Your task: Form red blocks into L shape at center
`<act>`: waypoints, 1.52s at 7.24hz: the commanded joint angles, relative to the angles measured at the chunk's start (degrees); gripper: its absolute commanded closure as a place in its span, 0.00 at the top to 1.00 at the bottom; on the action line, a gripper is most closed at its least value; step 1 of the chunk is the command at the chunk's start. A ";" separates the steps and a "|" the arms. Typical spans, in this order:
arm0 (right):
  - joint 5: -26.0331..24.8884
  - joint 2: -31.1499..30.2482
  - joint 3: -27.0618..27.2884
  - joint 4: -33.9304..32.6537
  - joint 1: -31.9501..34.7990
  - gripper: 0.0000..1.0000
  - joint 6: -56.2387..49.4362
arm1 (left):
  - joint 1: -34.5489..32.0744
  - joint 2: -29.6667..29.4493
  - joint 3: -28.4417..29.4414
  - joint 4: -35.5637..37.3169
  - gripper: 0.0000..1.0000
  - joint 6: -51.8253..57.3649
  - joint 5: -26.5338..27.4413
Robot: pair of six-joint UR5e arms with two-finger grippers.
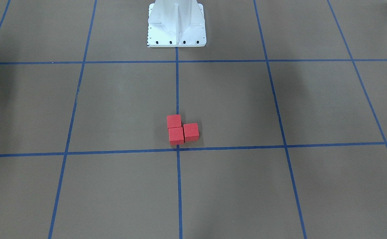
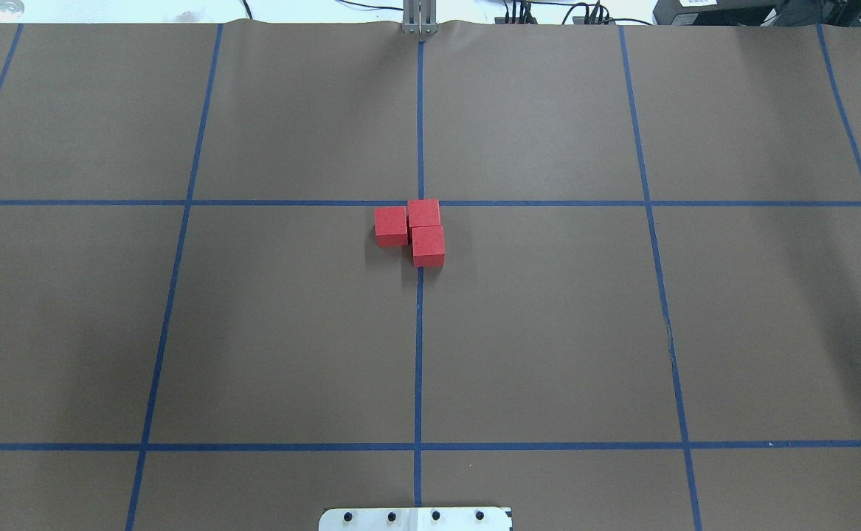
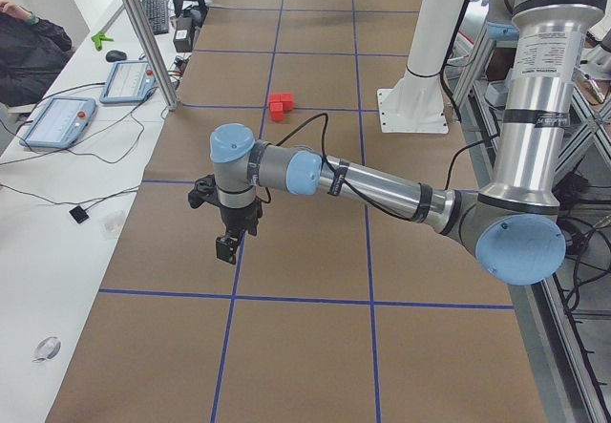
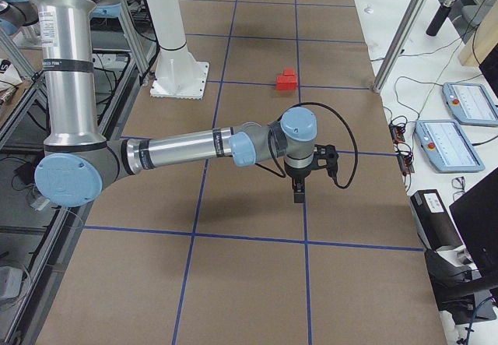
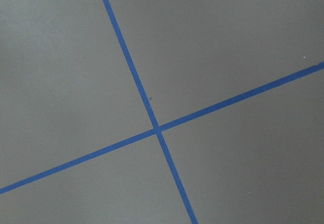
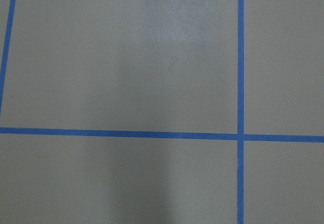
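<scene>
Three red blocks [image 1: 176,135], two robot arms [image 3: 382,189], one white base [image 1: 176,26], seemingly two tablets [image 3: 127,81].

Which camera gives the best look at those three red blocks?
The overhead exterior view: the red blocks lie unobstructed, their L plain. The front-facing view shows them nearly as well; both side views, small and far; the wrist cameras, none, just blue tape lines.

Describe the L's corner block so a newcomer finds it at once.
From the white robot base, follow the middle blue tape line out to the red blocks. The corner block is farthest from the base; only it has both others beside it.
</scene>
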 commanded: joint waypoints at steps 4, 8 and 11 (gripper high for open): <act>1.98 -3.59 1.36 -4.34 3.20 0.99 -2.02 | -3.28 2.80 0.07 0.06 1.00 -13.70 -7.49; 1.63 -2.44 4.62 -11.31 3.12 0.99 -1.84 | -3.19 7.01 1.56 -4.66 1.00 -13.36 -7.58; 1.63 -2.62 4.36 -11.22 3.12 0.99 -1.40 | -3.10 8.17 4.73 -11.63 1.00 -13.71 -7.49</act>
